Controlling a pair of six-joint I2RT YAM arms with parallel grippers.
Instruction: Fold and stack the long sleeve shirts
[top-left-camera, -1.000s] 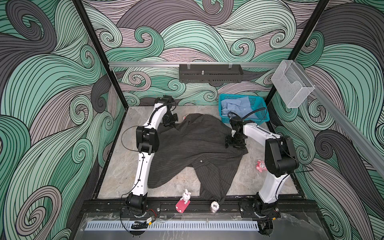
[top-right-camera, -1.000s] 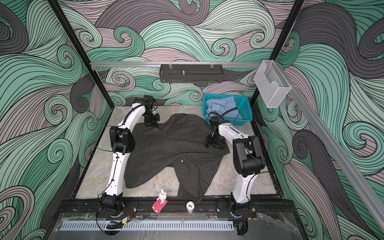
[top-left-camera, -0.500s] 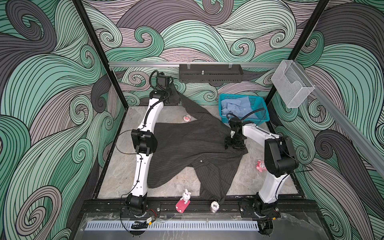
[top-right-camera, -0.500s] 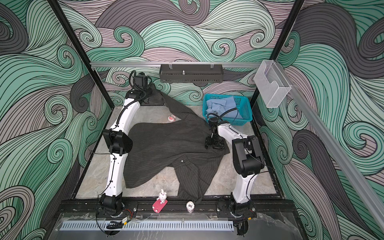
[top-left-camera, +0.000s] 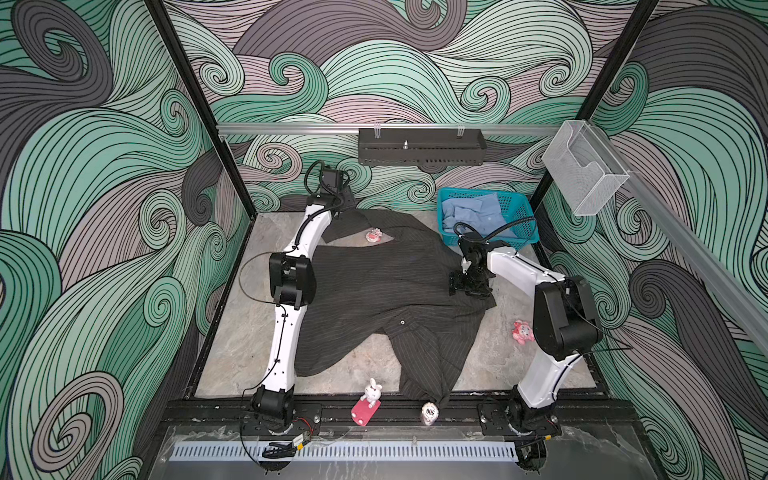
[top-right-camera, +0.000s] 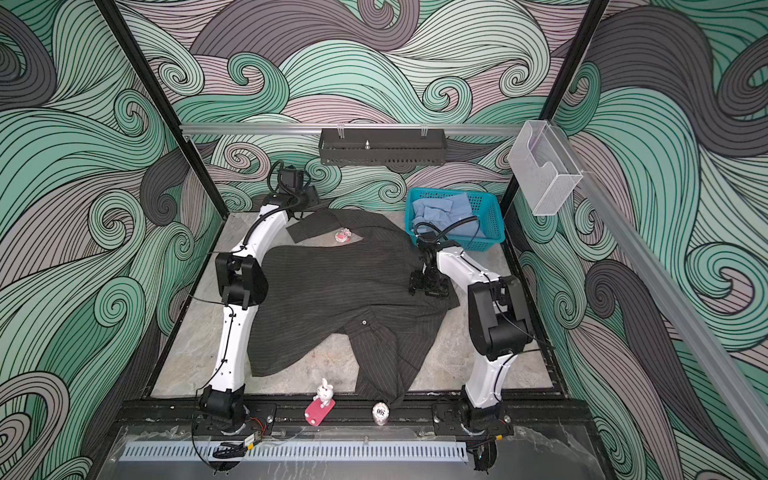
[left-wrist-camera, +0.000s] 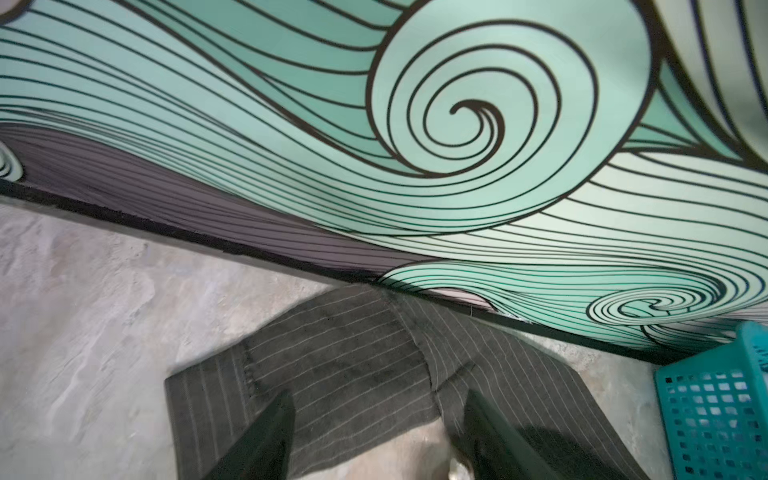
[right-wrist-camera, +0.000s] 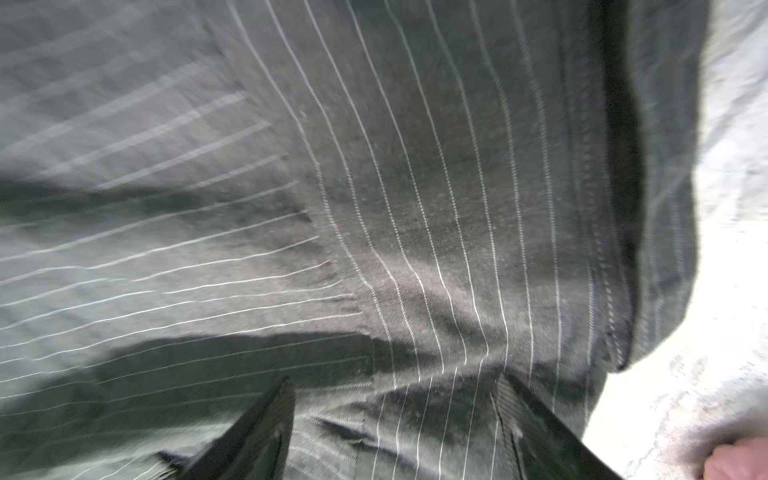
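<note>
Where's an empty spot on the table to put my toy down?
Bare table shows left of the left arm, and between the striped shirt and the bunny figure at the front. Crowded: the far right corner, with the teal basket and the right arm.

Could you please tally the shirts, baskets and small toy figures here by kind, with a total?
Shirts: 2 (dark pinstriped shirt, light blue shirt)
Baskets: 1 (teal basket)
Toy figures: 3 (back pink toy, right pink toy, front white rabbit)
Total: 6

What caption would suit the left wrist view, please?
Open left gripper over a sleeve of the pinstriped shirt, teal basket alongside.
</note>
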